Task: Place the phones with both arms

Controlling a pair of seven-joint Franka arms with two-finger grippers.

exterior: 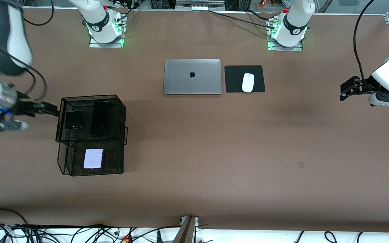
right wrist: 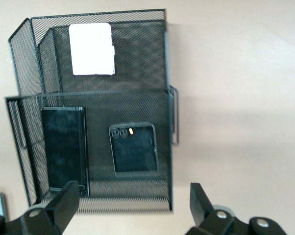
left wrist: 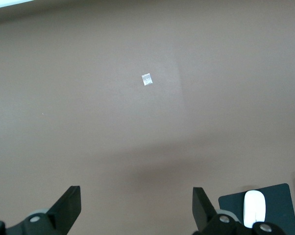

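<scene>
The right gripper (exterior: pixel 51 108), at the left edge of the front view, hovers by the rim of a black wire-mesh organiser (exterior: pixel 115 158) with its jaws spread wide and nothing between them. In its wrist view the two dark fingers (right wrist: pixel 66 199) stand well apart at the bottom of the picture, with the organiser's upper shelf showing between them.

The left gripper (exterior: pixel 344 94), at the right edge of the front view, is also fully open and empty. It hangs over bare brown table (exterior: pixel 214 152), and that arm appears to be waiting.

All three phones lie in the organiser, at the left of the front view. The small square black phone (exterior: pixel 73 119), a green dot lit near its edge, lies flat on the upper shelf. Just beside it lies the long slim black phone (exterior: pixel 100 117). The white-lavender phone (exterior: pixel 93 158) lies flat on the lower level, lower in the picture.

A closed silver laptop (exterior: pixel 192 76) sits at upper centre, with a white mouse (exterior: pixel 248 82) on a black mouse pad (exterior: pixel 235 79) beside it.

The phones look stiff, light, smooth and probably slippery, with breakable faces. A hold across the narrow width, on the two long edges near the middle, would likely be safest.
</scene>
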